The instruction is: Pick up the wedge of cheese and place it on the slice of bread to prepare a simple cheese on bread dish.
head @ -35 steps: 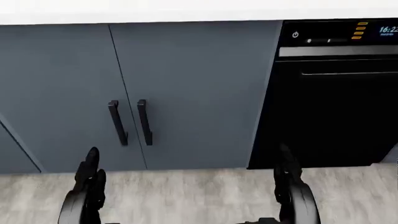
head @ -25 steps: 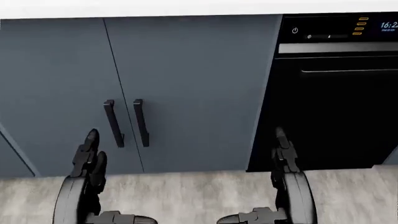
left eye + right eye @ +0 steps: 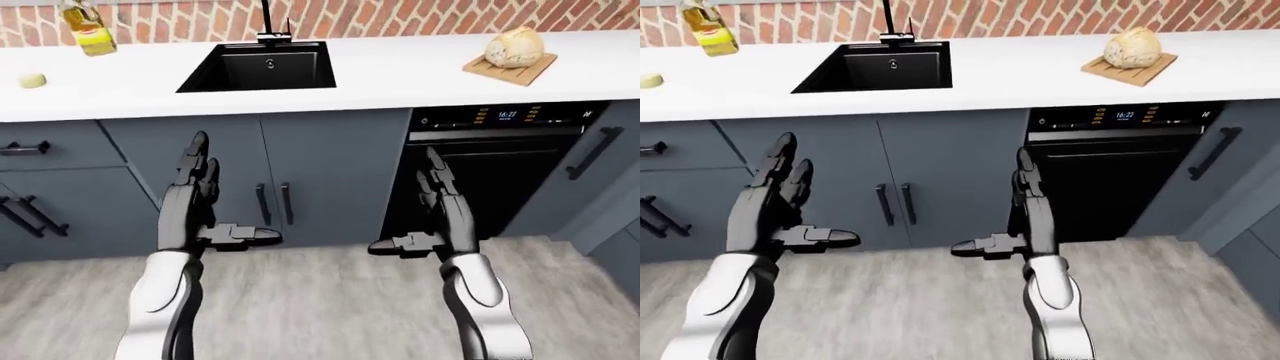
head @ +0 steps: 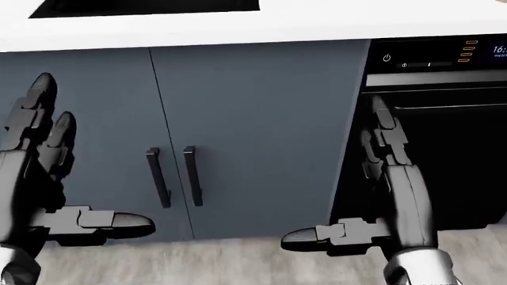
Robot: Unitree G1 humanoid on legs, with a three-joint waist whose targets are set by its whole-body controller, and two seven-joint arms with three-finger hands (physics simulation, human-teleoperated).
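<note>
Scanning the white counter [image 3: 400,75], I find the cheese wedge at far left; the only bread I see is a round loaf [image 3: 514,46] on a wooden board [image 3: 509,70] at upper right. I judge a wedge firm, light, slightly slick, best pinched across its flat sides. Both my left hand [image 3: 195,196] and right hand [image 3: 440,214] hang spread and empty before the cabinet doors [image 3: 300,172] and the oven, well below and left of the loaf.

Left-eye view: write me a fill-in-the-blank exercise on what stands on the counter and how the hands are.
1. The sink set in the white counter is coloured ____.
2. The round loaf rests on a wooden ____.
3. The oil bottle stands to the ____ of the sink in this view.
4. Left hand and right hand hold ____.

Missing words: black; board; left; nothing
</note>
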